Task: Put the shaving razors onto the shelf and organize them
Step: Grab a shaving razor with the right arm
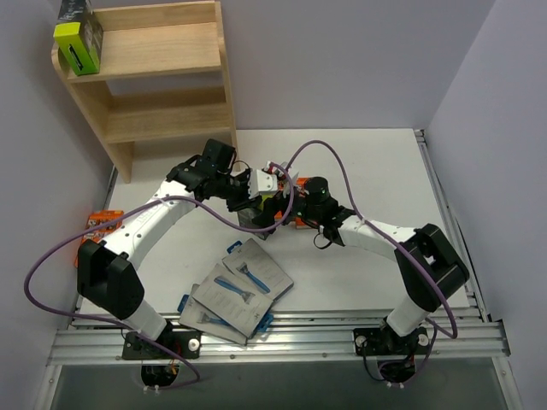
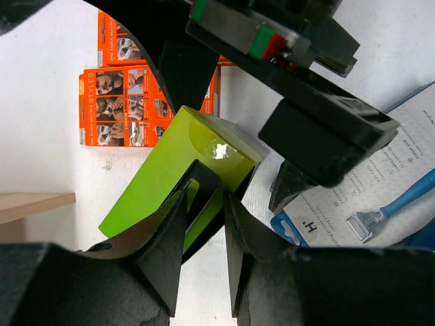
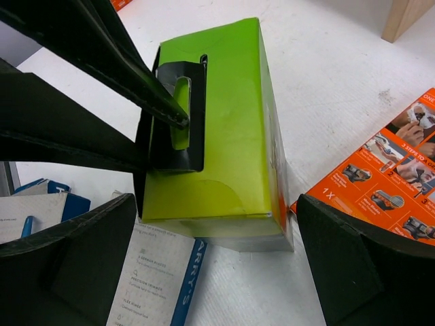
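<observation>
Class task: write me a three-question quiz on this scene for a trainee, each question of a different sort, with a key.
1. True or false: the right gripper stands open, one finger either side of the lime-green box.
2. What already stands on the top tier of the shelf? A orange pack; B black-and-lime box; C grey card.
3. Fill in: the left gripper pinches the box's black ____.
Key: 1 true; 2 B; 3 hang tab.

We are finding the centre crowded: the right gripper (image 3: pixel 217 255) is straddling the lime-sided box (image 3: pixel 231 136), the left gripper (image 2: pixel 204 197) is occupying its tab end, an orange pack (image 3: pixel 380 197) is hemming one side. The shelf (image 1: pixel 162 51) is offering open top-tier room beside another lime box (image 1: pixel 79 43).
</observation>
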Robot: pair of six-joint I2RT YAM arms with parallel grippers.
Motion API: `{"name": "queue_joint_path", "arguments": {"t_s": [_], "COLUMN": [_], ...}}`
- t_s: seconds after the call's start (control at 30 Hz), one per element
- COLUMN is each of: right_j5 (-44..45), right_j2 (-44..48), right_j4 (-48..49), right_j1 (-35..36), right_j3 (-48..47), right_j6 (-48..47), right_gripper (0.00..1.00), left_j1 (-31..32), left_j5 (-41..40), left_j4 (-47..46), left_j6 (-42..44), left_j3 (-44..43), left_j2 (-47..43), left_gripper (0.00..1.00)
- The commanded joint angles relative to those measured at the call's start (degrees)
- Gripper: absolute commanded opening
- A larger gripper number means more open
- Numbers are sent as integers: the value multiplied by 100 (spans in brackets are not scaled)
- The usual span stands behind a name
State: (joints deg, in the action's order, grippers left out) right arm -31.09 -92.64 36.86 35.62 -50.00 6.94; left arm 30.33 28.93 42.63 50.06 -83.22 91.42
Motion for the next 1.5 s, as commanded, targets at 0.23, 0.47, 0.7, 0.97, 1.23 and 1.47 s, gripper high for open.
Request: {"name": "queue_joint_path", "arguments": {"t_s": [0.23, 0.47, 0.7, 0.97, 1.23, 1.47], "right_j5": [7, -459, -758, -1188, -2443, -3096], "right_j2": [-341, -290, -61, -17, 211, 553], "right_j4": [533, 814, 86, -662, -2085, -3396], "right_j1": [42, 42, 16, -169, -327, -257], "right_j3": [-300, -291, -721, -1521, -2295, -2524], "right_j6": [-96, 141, -87, -263, -841, -1529], "right_gripper": [69, 2, 0, 0, 0, 0], "left_j1": [26, 17, 17, 43, 87, 386], "left_j5": [-133, -255, -1089, -1662, -1092, -696], "left_j4": [483, 500, 797, 1414, 1476, 1432], "left_j6": [-67, -181, -646, -1200, -1657, -1974], "left_j3": [113, -141, -1186, -2602, -2043, -1233], "left_j2": [149, -18, -124, -501, -1459, -1917], "left_gripper": [48, 71, 90, 94, 94, 94]}}
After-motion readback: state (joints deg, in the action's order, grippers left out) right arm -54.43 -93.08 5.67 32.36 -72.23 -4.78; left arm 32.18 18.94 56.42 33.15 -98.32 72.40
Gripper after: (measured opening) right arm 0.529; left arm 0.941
